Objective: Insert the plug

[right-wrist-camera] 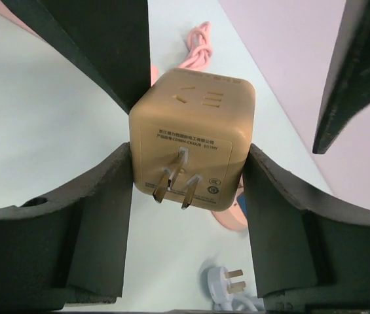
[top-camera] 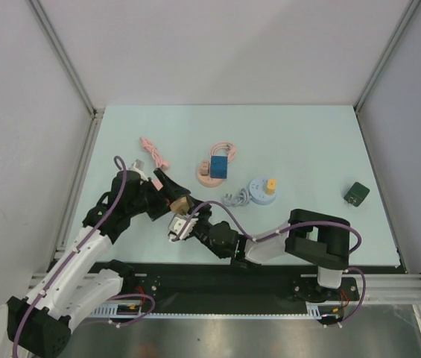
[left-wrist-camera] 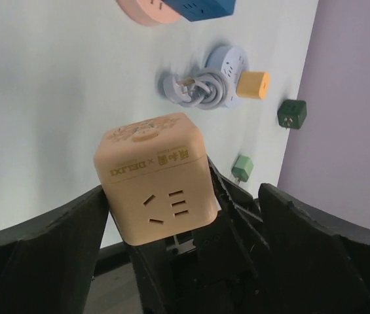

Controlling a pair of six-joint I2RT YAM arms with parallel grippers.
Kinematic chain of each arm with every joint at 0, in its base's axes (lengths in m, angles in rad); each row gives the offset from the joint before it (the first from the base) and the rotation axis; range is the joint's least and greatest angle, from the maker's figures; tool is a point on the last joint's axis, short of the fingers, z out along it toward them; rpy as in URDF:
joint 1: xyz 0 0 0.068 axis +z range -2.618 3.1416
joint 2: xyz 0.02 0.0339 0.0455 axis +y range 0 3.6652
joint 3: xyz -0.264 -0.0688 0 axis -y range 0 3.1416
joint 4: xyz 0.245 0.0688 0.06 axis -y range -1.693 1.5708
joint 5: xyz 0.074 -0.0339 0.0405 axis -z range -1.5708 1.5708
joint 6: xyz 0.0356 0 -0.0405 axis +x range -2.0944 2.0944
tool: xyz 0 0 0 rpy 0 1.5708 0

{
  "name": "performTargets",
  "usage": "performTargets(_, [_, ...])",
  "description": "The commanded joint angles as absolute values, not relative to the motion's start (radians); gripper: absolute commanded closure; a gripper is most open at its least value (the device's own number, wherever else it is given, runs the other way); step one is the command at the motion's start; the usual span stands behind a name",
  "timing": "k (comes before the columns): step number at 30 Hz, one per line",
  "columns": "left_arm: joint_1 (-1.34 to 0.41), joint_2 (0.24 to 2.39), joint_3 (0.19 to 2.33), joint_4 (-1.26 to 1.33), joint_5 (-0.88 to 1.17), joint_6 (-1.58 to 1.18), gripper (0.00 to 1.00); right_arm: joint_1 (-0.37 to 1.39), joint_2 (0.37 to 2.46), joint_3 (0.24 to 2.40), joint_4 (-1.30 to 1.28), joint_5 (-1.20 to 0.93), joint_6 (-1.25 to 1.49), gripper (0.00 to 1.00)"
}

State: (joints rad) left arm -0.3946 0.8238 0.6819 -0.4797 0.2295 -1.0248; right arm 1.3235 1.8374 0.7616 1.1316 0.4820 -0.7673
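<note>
The plug is a tan cube adapter with three metal prongs on one face and socket slots on another. It is held off the table near the front, left of middle. My right gripper is shut on it, one pad flat on each side of the cube. My left gripper stands open around the same cube. Its left finger is close beside the cube and its right finger is well apart. The right gripper's black finger lies between them.
A pink round socket base carrying a blue cube sits mid-table. A grey-blue round socket with a yellow plug and a white coiled plug cable lie nearby. A pink cable lies to the left, a dark green adapter to the right.
</note>
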Motion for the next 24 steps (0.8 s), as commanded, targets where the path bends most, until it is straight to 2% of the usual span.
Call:
performTargets(1, [-0.403, 0.792, 0.73, -0.411, 0.285, -0.927, 0.0, 1.309, 1.717, 0.724, 1.16, 0.396, -0.643, 1.0])
performTargets(6, [-0.405, 0.724, 0.732, -0.37, 0.304, -0.823, 0.0, 1.272, 1.6, 0.629, 1.126, 0.316, -0.528, 1.0])
performTargets(9, [-0.403, 0.715, 0.752, -0.342, 0.343, -0.712, 0.02, 1.25, 1.461, 0.595, 1.028, 0.264, -0.428, 1.0])
performTargets(11, [-0.405, 0.73, 0.791, -0.328, 0.406, -0.605, 0.03, 1.214, 1.323, 0.583, 0.873, 0.214, -0.292, 1.0])
performTargets(13, [-0.403, 0.765, 0.842, -0.319, 0.46, -0.525, 0.03, 1.16, 1.237, 0.589, 0.703, 0.051, -0.176, 1.0])
performTargets(14, [-0.403, 0.778, 0.86, -0.313, 0.556, -0.423, 0.04, 1.081, 1.154, 0.594, 0.651, -0.036, -0.12, 1.0])
performTargets(16, [-0.403, 0.807, 0.908, -0.343, 0.607, -0.338, 0.09, 1.008, 1.089, 0.597, 0.542, -0.231, 0.039, 1.0])
performTargets(20, [-0.403, 0.789, 0.907, -0.214, 0.85, -0.268, 0.08, 0.849, 0.927, 0.572, 0.485, -0.449, 0.178, 1.0])
performTargets(24, [-0.426, 0.795, 0.887, -0.037, 0.92, -0.311, 0.09, 0.77, 0.878, 0.581, 0.514, -0.651, 0.296, 1.0])
